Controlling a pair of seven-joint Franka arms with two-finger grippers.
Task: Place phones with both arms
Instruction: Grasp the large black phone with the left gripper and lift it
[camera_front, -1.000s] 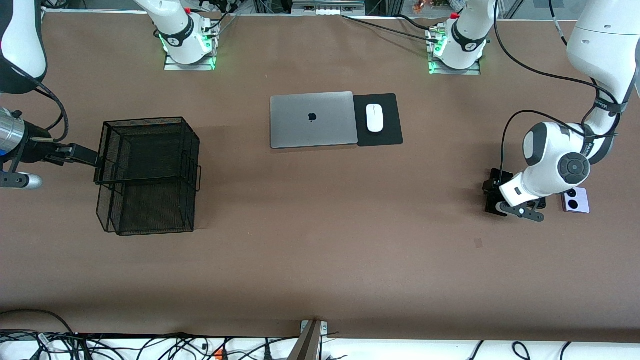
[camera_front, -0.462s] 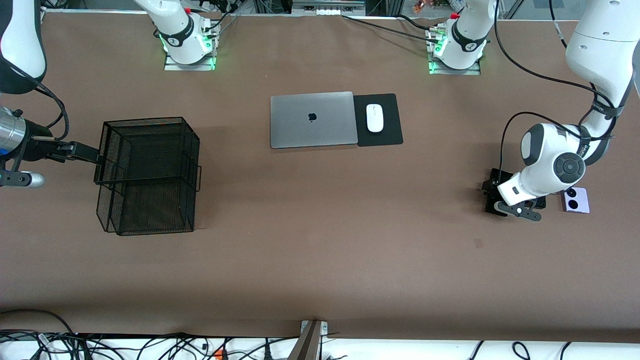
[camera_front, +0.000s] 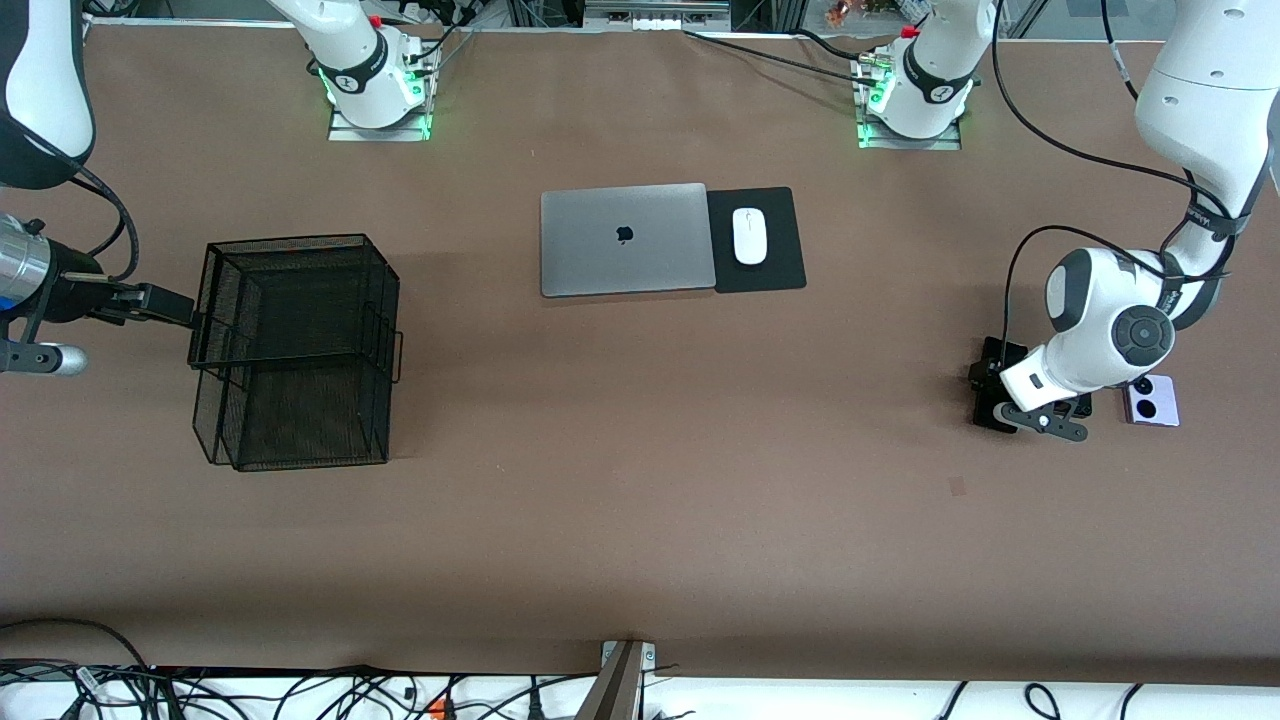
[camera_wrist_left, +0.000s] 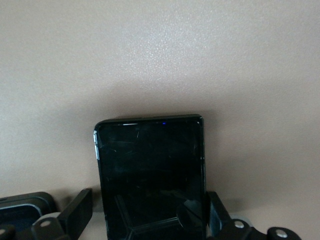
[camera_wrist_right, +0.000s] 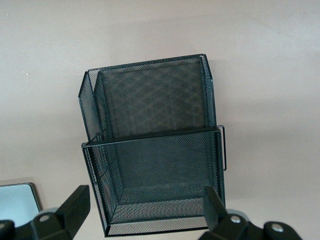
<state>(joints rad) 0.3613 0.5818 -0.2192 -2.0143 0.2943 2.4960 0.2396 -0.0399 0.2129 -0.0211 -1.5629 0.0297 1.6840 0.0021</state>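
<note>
Left wrist view is showing the left gripper (camera_wrist_left: 145, 220) sitting low over the long black phone (camera_wrist_left: 150, 175), its two fingers (camera_wrist_left: 75, 212) spread wide on either side of the slab, with no clear sign that they are pressing on it, so I judge the grasp is only being lined up. The flip phone (camera_wrist_left: 22, 210) is peeking in just outside one finger, and in the front view the lilac phone (camera_front: 1151, 401) is lying just beside that gripper, toward the left arm's end of the table. Right wrist view is showing the right gripper (camera_wrist_right: 145, 220) hovering with its jaws wide apart and empty, the wire basket (camera_wrist_right: 155, 150) lying below and between them. No phone is showing inside the basket, so the task is looking barely begun: all three phones are resting on the table (camera_front: 640, 500) and waiting to be placed.
</note>
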